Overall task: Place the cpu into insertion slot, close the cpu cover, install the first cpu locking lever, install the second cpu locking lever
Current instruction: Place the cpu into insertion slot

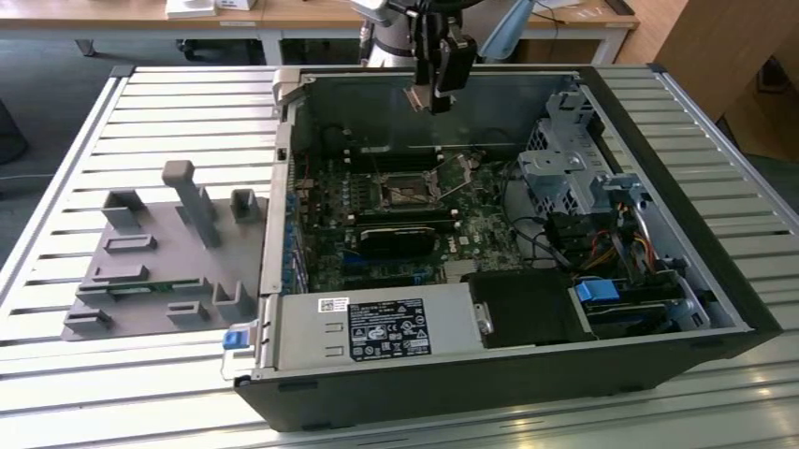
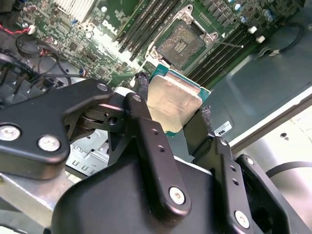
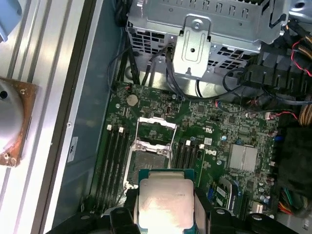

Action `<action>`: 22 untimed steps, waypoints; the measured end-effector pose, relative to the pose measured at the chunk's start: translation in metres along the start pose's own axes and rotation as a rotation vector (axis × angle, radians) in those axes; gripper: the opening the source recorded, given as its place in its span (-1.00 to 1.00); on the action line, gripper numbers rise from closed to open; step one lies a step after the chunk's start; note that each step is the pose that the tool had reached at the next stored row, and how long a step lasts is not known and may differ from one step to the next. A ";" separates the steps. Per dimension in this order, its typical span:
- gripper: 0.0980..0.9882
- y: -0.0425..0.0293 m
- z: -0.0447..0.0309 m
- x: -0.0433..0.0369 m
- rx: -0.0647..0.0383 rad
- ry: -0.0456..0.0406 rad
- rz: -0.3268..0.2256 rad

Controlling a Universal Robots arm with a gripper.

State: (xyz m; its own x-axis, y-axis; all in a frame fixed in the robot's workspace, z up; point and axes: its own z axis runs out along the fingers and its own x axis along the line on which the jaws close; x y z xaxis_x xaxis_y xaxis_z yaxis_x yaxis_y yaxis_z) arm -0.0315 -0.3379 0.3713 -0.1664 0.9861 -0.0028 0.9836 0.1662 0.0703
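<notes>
The cpu [image 2: 174, 101] sits clamped in my pincer [image 2: 173, 100], pinched at two opposite edges by my black fingers [image 2: 146, 134], its silvery top facing the second wrist view's camera. I hold it in the air above the open computer case [image 1: 699, 309], well apart from the motherboard [image 3: 234, 126]. Below the chip, the insertion slot [image 3: 146, 163] lies bare, and the cpu cover [image 3: 156, 123] stands swung up at its right edge in the exterior view. The case rests on a slatted table [image 1: 187, 103], beside a grey fixture plate [image 1: 150, 281].
</notes>
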 end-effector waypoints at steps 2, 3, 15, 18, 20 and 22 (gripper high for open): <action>0.00 0.0002 0.0025 0.0020 0.000 -0.0008 0.009; 0.00 0.0002 0.0040 0.0025 0.000 -0.0008 0.012; 0.00 -0.0007 0.0163 0.0031 -0.002 -0.0079 0.056; 0.00 -0.0009 0.0190 0.0031 -0.002 -0.0092 0.076; 0.00 -0.0010 0.0206 0.0031 -0.002 -0.0093 0.076; 0.00 -0.0011 0.0220 0.0031 -0.002 -0.0093 0.076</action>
State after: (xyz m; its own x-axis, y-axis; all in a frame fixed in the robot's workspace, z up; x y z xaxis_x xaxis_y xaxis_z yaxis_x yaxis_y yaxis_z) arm -0.0315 -0.3348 0.3493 -0.0902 0.9959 -0.0066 0.9932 0.0904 0.0729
